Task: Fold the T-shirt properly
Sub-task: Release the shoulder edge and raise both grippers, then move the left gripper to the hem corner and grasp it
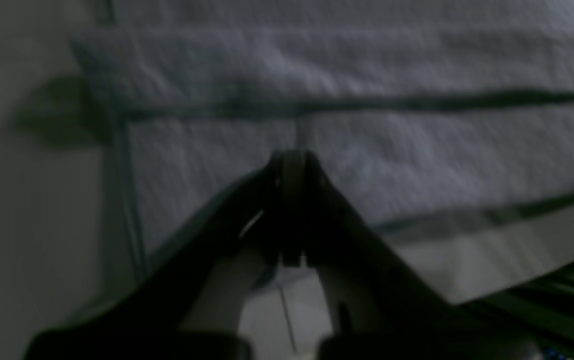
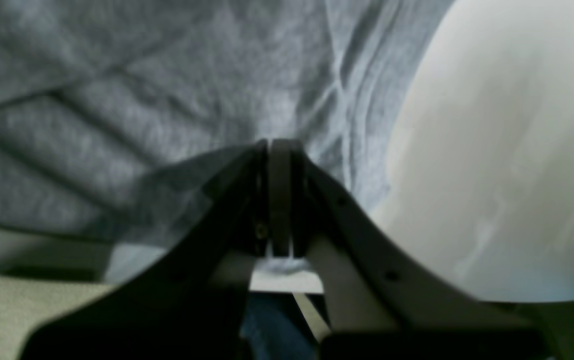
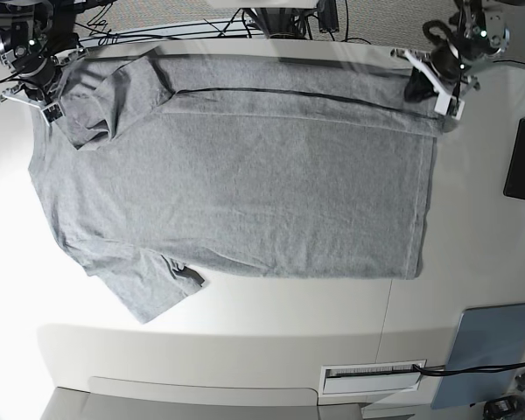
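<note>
Both grippers sit at the shirt's far edge, jaws closed: the right gripper (image 3: 37, 83) at ten o'clock by the shoulder, the left gripper (image 3: 433, 83) at two o'clock by the hem corner. Each seems pinched on cloth, though blur hides it. The shirt (image 3: 245, 175) lies on the table (image 3: 245, 332) with its far edge held up, long axis nine to three, reaching toward six. Grey, plain side up, far strip already folded over.
</note>
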Controlling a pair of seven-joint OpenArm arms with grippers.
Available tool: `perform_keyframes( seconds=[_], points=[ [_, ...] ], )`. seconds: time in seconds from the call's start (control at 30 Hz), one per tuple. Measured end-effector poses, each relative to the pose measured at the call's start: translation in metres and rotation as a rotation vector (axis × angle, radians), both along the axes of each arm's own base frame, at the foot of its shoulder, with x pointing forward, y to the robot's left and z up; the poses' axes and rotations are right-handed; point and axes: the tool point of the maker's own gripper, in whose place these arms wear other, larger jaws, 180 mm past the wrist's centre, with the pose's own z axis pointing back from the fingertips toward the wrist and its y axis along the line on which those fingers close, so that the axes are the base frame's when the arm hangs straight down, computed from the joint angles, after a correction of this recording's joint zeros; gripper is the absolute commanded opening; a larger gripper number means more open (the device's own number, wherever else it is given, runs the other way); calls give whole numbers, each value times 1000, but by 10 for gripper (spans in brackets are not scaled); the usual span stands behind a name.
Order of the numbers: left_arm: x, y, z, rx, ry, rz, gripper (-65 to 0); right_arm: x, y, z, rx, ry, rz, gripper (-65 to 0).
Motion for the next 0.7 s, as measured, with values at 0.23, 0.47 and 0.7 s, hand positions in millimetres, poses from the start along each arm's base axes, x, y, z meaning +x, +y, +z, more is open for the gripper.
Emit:
perform_keyframes(
  seconds=[0.23,0.47,0.7],
  points=[
    [-21,0,-3,2,27,-5,-650,-15,2,-7,1,73,19,-650],
    [-34,4,-5,14,55,-21,-650,-35,2,-12,2,117,20,-650],
    [-46,4,-6,11,72,-22,-650,-44,3,-13,0,137,23,-650]
  ],
)
